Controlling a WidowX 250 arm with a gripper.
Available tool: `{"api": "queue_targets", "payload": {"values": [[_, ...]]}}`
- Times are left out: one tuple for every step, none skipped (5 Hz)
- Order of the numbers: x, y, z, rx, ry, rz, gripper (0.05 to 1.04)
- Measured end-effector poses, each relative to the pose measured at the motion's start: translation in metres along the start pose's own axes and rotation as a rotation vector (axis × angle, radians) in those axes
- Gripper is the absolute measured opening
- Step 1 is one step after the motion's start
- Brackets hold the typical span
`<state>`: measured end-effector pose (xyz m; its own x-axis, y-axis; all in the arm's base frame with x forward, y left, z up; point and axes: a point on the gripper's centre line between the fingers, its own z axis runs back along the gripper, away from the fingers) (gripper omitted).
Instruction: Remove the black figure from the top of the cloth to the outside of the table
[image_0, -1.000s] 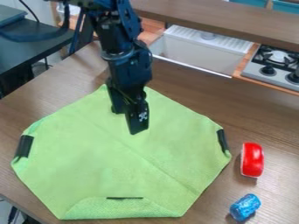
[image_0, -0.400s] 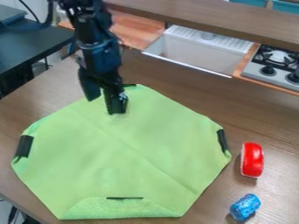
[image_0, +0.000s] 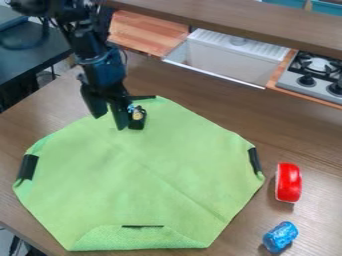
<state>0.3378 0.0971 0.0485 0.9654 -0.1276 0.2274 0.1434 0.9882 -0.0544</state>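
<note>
If the gripper (image_0: 110, 121) swings sideways, it may topple the figure (image_0: 137, 118).
Fingers apart and empty, it hangs just beside the figure, on the cloth (image_0: 143, 180) near its far edge.

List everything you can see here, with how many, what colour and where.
Figure: one, mostly black, on cloth's upper part
Cloth: one, green, on table
Strips: four, black, at cloth's edges
Rounded object: one, red and white, right
Small object: one, blue, lower right
Table: one, brown, beneath cloth
Sink: one, white, behind table
Stove: one, grey, upper right
Arm: one, black, upper left
Gripper: one, black, beside figure
</note>
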Motion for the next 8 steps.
{"api": "queue_targets", "payload": {"values": [[0.009,0.004,-0.004,0.022,-0.032,0.042,0.999],[0.02,-0.003,-0.004,0.009,-0.045,0.056,0.999],[0.028,-0.006,-0.011,0.009,-0.031,0.07,1.0],[0.035,-0.009,-0.019,0.024,-0.02,0.08,0.999],[0.038,-0.008,-0.029,0.037,-0.009,0.094,1.0],[0.041,-0.009,-0.037,0.051,0.0,0.105,1.0],[0.045,-0.011,-0.041,0.056,-0.001,0.109,0.955],[0.046,-0.011,-0.042,0.072,-0.004,0.117,0.675]]}}
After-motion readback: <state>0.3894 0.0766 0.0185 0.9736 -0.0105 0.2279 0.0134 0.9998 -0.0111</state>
